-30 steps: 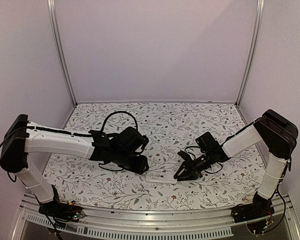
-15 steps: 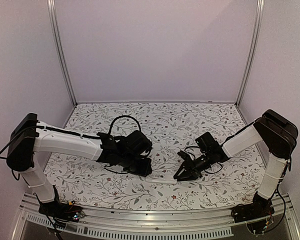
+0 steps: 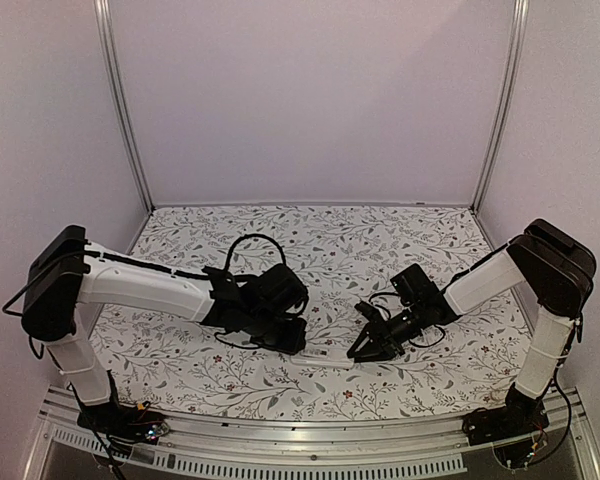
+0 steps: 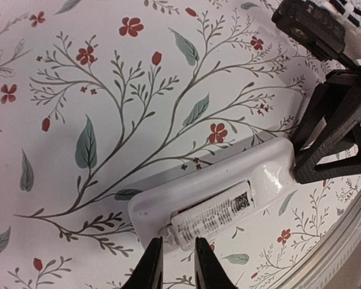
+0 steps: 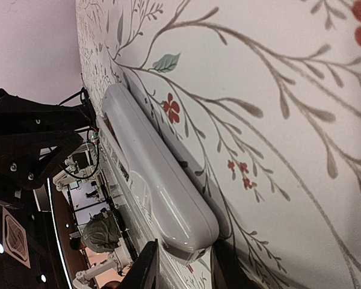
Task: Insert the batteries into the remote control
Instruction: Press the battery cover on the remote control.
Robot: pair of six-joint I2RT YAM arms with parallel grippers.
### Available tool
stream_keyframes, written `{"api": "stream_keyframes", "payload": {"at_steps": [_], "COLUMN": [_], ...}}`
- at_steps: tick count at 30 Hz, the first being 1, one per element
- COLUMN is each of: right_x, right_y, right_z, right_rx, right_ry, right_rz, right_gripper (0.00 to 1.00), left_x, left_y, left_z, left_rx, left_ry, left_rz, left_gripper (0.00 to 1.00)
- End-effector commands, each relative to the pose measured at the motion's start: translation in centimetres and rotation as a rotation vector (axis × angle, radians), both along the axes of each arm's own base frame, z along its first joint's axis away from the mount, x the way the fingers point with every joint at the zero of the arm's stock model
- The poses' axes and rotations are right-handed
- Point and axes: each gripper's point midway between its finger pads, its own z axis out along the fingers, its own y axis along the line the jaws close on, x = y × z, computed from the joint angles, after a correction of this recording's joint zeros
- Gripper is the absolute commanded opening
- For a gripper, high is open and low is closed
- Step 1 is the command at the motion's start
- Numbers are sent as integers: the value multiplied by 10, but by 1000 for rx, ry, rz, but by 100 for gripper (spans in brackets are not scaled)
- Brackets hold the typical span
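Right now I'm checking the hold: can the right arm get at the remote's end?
Probably yes. The right gripper sits right at the near end of the remote control, jaws apart, that end between them. The left gripper works the far end.

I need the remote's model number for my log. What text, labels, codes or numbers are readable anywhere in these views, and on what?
Sticker in the battery recess on the back of the remote control: lines of small print beside a square code, too blurred to read.
Floral cloth: no text.
Nothing else carries readable lettering.
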Motion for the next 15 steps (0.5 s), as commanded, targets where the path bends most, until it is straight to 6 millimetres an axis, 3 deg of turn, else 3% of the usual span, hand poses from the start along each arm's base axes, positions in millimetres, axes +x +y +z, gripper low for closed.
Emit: {"api": "stream_keyframes", "payload": {"at_steps": [1, 15], "right_x": [-4, -3], "right_y": [-1, 0], "right_z": [-3, -4], "right_rx": [-7, -8], "right_ry": [3, 5], "right_rz": [11, 14], "right_gripper": [29, 29], "left_x": [-5, -9], "left_y": [-10, -12], "left_z": [-2, -12], "left_rx": [0, 50], "left_ry": [4, 10], "left_rz": [-30, -48], "left_gripper": [19, 15]}}
